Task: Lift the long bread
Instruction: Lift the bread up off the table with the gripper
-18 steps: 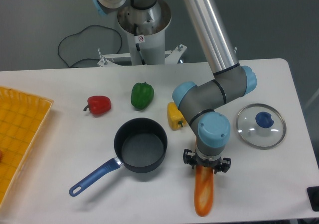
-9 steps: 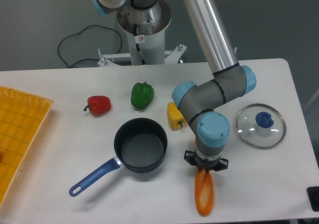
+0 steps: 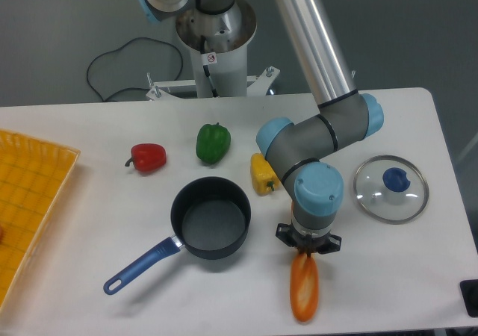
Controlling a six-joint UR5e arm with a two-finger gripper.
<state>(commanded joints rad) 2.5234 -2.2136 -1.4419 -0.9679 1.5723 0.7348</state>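
Note:
The long bread point(image 3: 304, 290) is an orange toy baguette lying lengthwise near the table's front edge, right of the pot. My gripper point(image 3: 308, 249) points straight down over its middle, with the fingers drawn in around it. The wrist hides the fingertips and the top of the bread. Whether the bread still rests on the table cannot be told.
A dark pot point(image 3: 210, 216) with a blue handle point(image 3: 142, 266) sits left of the gripper. A yellow pepper point(image 3: 261, 174), a green pepper point(image 3: 213, 142) and a red pepper point(image 3: 148, 157) lie behind it. A glass lid point(image 3: 390, 188) is at the right, a yellow tray point(image 3: 26, 209) at the left edge.
The gripper's fingers, spread wide a second ago, have drawn in onto the bread's middle. Wrist and bread have since shifted slightly left and up in the picture.

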